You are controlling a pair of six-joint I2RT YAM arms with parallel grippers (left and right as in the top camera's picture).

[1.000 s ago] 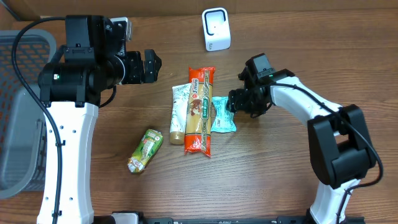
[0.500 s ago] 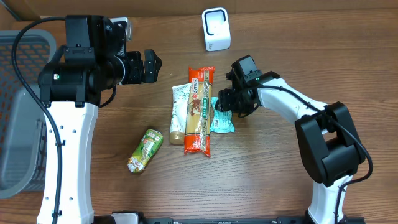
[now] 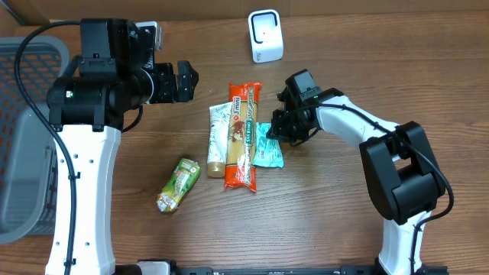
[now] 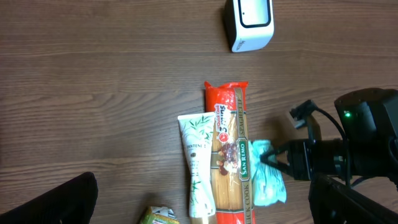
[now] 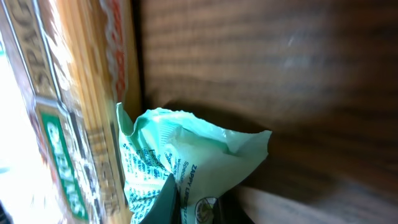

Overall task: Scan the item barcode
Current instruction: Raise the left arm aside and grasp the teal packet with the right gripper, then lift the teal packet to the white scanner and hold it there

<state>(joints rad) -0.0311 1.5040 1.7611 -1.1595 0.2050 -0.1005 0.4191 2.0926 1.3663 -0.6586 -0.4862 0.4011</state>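
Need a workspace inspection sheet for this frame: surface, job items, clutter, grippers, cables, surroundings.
Surface: wooden table, no spills seen.
Job's things: scanner upright at the far side; sachet lying against the spaghetti, pinched at one end.
Clutter: spaghetti and tube side by side, touching; green packet apart from them, nearer the front.
Grippers: left gripper open, holding nothing, left of the items; right gripper shut on the sachet.
Cables: left-arm cable loops over the basket side; right-arm cable runs along its link; none across the items.
Surroundings: grey basket at the table's left.
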